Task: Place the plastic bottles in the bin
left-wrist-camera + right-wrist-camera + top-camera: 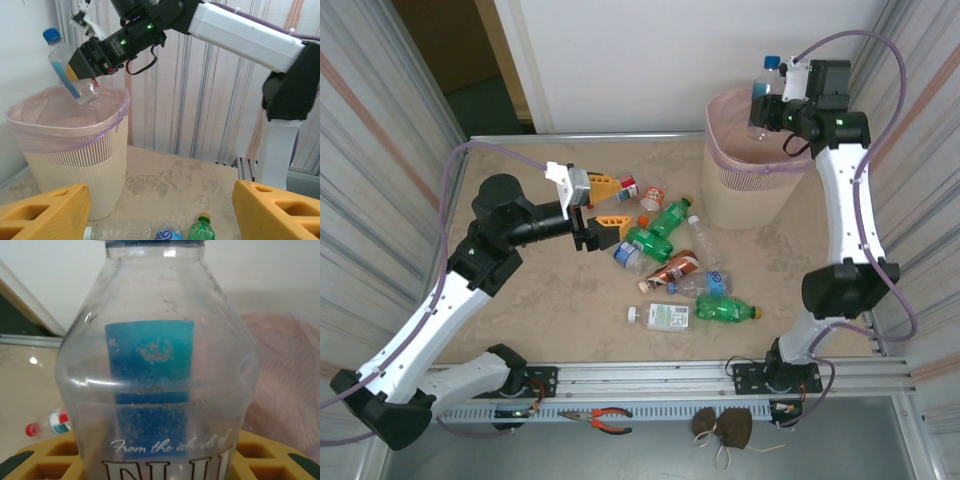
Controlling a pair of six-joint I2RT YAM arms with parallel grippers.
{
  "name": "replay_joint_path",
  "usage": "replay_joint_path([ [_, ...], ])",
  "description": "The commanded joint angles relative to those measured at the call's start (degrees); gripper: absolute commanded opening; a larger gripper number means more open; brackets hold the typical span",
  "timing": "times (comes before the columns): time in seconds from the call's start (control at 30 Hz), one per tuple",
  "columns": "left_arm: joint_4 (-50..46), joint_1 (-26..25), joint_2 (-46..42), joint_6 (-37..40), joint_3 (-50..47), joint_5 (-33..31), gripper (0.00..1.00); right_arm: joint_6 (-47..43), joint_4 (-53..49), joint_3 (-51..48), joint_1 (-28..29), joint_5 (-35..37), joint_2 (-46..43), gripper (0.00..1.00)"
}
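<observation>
Right gripper (775, 105): jaws drawn in on a clear bottle (764, 92) with a blue cap; it is gripped low on the body, tilted, cap uppermost

Held bottle's place: in the air over the mouth of the bin (750, 195); in the left wrist view its base hangs just above the pink liner (60, 125)

Step in hand: the drop, by my judgement; best to bring the base towards the middle of the opening before parting the jaws, so it neither clips the rim nor drags the liner

Left gripper (608, 205): jaws wide, nothing between them; poised well above the level of the loose bottles on the table (675, 265)

Hard to make out: the bin's inside, so I cannot count what it holds; in the right wrist view the bottle's label is cut off at the bottom edge
</observation>
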Motion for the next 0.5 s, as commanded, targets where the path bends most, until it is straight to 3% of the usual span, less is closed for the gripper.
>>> replay_joint_path([
  [0.0,-0.3,0.6,-0.1,1.4,-0.9,-0.9,0.75,-2.8,-11.4,6.0,-0.6,0.9,5.2,0.45],
  [0.17,-0.2,0.6,0.1,1.6,-2.0,-1.2,0.75,-4.7,-19.1,11.1,-0.6,1.3,11.9,0.45],
  [0.47,-0.2,0.6,0.6,1.1,-3.5,-1.5,0.75,-6.7,-25.9,11.5,-0.4,3.9,18.0,0.48],
])
